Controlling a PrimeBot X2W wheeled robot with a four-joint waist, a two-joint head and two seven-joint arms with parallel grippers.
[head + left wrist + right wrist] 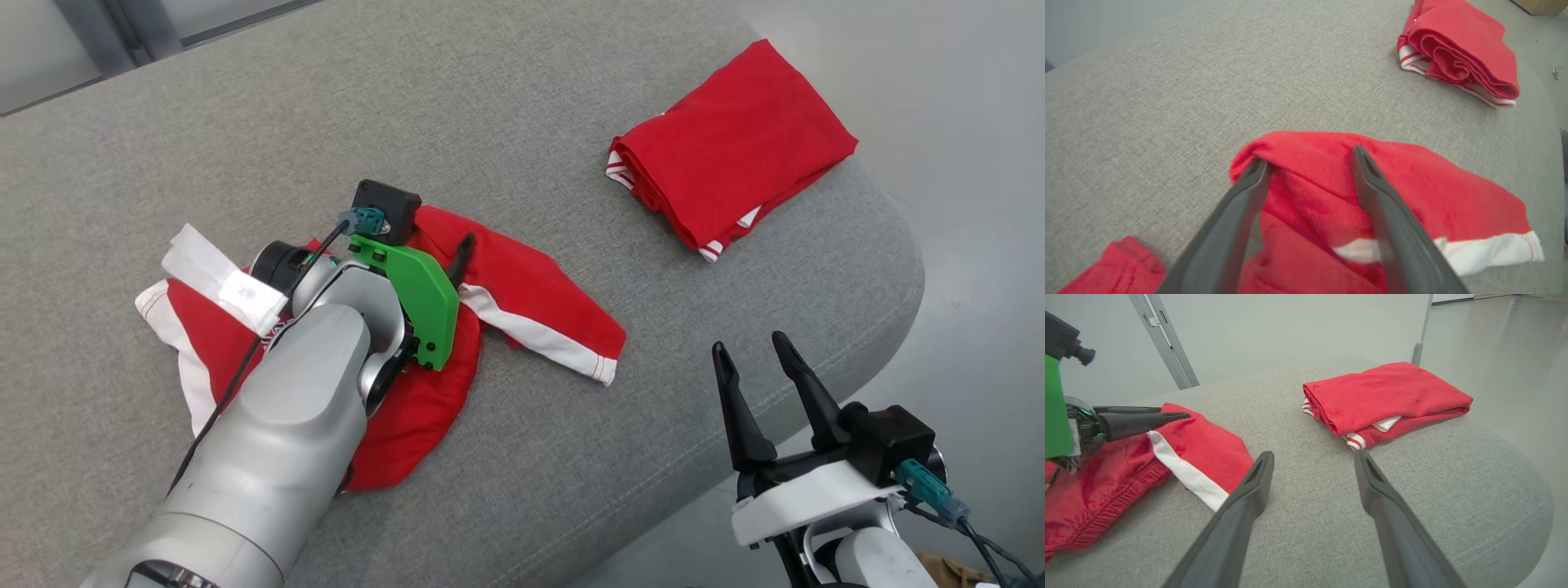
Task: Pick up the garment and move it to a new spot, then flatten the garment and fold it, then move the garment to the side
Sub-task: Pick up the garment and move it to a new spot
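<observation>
Left gripper (1308,158) first: on my wrist feed its two dark fingers (1235,216) stand well apart with nothing pinched between them, tips over a raised fold of the red garment (1453,204). Whether the tips actually press into the cloth I can't tell from this angle.

On the head feed that arm comes up from the lower left and covers the middle of the garment, which lies crumpled at centre-left of the frame on the grey cushion (490,98). Red cloth shows on both sides of the arm. One part with a white band runs out toward the lower right and lies flat on the cushion. A white strip (216,278) sticks out at the left of the wrist, and a green plate (420,298) sits on the wrist's right side.

Further right, in the upper right of the head feed, a folded garment (735,147), also red, rests near the cushion's rounded corner, well apart from the crumpled one.

At the lower right, the right gripper (749,343) is at the cushion's edge, fingers spread and empty, pointing up the frame.
</observation>
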